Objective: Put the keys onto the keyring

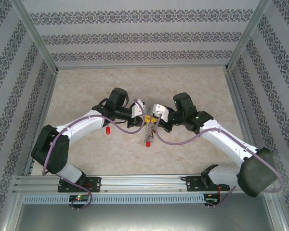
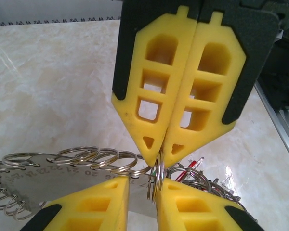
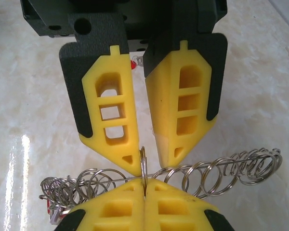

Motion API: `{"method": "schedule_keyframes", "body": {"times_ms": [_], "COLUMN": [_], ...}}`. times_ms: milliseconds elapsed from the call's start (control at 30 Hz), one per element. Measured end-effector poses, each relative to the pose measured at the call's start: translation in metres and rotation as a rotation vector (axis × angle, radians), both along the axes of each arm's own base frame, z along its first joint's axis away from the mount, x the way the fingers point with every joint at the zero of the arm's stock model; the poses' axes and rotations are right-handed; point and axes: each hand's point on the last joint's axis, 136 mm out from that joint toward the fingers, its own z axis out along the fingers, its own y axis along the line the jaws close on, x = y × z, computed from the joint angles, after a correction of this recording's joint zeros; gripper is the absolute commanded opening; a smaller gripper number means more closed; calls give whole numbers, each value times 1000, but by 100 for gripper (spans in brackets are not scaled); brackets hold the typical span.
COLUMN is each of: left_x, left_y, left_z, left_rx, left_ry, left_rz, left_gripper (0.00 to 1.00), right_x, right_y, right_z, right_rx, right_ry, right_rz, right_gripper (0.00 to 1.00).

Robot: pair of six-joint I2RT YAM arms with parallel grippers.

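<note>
Keyring (image 1: 148,134) sits mid-table (image 1: 197,86), its strung length trailing from the pinch point toward the near edge. The right gripper (image 3: 144,187) is clenched on it, while the left gripper (image 3: 153,163) faces it tip to tip, jaws slightly parted, straddling the same spot without clamping. One red-tagged key (image 1: 107,131) lies loose on the table, well to the left of the pinch and close beside the left arm (image 1: 82,122) — judged to be that arm's pick, with the right holding the keyring steady for threading.
</note>
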Motion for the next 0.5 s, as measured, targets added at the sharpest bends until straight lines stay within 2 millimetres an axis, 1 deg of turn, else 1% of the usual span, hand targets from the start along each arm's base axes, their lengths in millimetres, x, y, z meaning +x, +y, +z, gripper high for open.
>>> {"method": "schedule_keyframes", "body": {"times_ms": [300,500], "left_x": [2,1], "left_y": [0,0], "left_z": [3,12], "left_rx": [9,-20], "left_ry": [-24,-58], "left_rz": [10,21], "left_gripper": [23,23], "right_x": [2,2], "right_y": [-1,-1], "right_z": [-1,-1], "right_rx": [-18,-14], "right_ry": [4,12], "right_rz": [-12,-19], "right_gripper": [0,0]}}
